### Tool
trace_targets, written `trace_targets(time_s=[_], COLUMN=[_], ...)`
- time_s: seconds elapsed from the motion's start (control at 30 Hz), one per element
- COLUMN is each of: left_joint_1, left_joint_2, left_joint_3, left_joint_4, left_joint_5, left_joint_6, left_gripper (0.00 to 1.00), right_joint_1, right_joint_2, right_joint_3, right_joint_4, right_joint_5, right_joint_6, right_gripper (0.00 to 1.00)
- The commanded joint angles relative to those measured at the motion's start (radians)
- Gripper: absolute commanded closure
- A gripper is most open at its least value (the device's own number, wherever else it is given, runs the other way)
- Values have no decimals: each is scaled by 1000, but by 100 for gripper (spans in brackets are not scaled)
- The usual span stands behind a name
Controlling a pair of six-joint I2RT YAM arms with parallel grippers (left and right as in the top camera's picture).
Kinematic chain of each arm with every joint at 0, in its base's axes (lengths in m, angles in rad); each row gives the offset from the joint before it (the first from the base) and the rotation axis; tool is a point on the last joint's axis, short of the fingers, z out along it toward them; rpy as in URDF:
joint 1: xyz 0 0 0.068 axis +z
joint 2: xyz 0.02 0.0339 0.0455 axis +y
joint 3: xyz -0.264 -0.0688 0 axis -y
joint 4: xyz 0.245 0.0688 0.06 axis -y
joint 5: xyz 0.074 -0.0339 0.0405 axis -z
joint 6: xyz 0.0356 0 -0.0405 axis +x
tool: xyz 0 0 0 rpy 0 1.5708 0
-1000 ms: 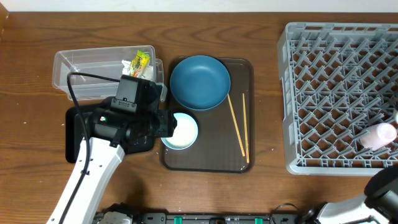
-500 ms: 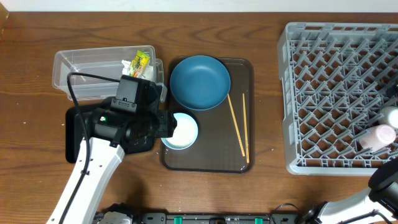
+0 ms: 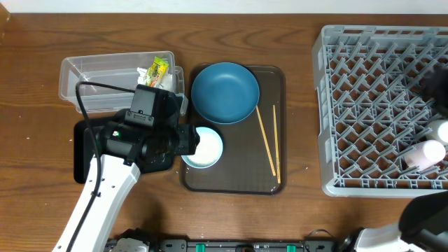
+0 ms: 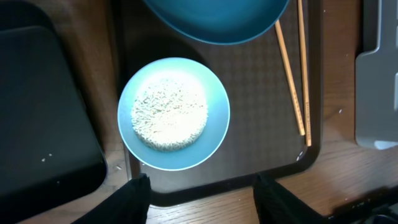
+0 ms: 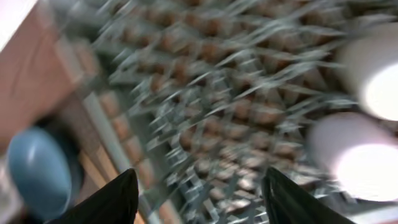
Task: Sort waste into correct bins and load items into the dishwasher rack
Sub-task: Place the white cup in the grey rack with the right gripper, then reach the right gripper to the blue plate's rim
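Note:
The light blue bowl (image 3: 203,148) holding white rice (image 4: 169,112) sits on the brown serving tray (image 3: 241,183), below the dark blue plate (image 3: 225,92). Two chopsticks (image 3: 266,140) lie to the right of them. My left gripper (image 4: 202,199) is open and empty, just short of the bowl (image 4: 173,114) at the tray's near edge. The tissue and the yellow-green wrapper (image 3: 157,70) lie in the clear tub (image 3: 91,77). The black tray (image 3: 82,150) is partly under my left arm. The pink cup (image 3: 427,154) and the pale green cup (image 3: 441,131) lie in the dishwasher rack (image 3: 381,105). My right gripper (image 5: 199,199) is open and empty above the rack; its view is blurred.
Bare wood table surrounds the trays. The rack's corner (image 4: 376,93) shows at the right of the left wrist view. My right arm's base (image 3: 427,217) is at the bottom right corner of the overhead view.
My right arm has risen and moved toward the top left, leaving the pale green cup beside the pink cup in the rack. My left arm has not moved.

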Motion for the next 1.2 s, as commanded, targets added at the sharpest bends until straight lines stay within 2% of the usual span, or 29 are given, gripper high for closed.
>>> trace_targets(time_s=[0.0, 0.1, 0.23, 0.57, 0.63, 0.73, 1.03, 1.17], left_joint_1=[1, 1, 1, 1, 1, 1, 1, 1], left_joint_2=[-1, -1, -1, -1, -1, -1, -1, -1], left_joint_3=[12, 12, 12, 12, 12, 12, 12, 12], left_joint_4=[-27, -60, -91, -108, -108, -108, -107, -107], left_joint_5=[-64, -146, -169, -169, -169, -169, -168, -168], left_joint_6=[-19, -47, -50, -50, -50, -50, -50, -50], left_gripper=[41, 40, 39, 39, 39, 39, 39, 39], right_joint_1=[146, 289, 473, 843, 885, 926, 943, 944], right_joint_2=[-17, -17, -14, 124, 173, 253, 449, 492], right_joint_3=[16, 14, 9, 8, 8, 8, 8, 8], right_joint_4=[-19, -14, 51, 246, 284, 338, 434, 451], right_joint_5=[-52, -38, -6, 187, 227, 277, 317, 314], right_joint_6=[-84, -96, -95, 73, 120, 149, 283, 303], right_gripper=[35, 33, 32, 26, 23, 23, 30, 46])
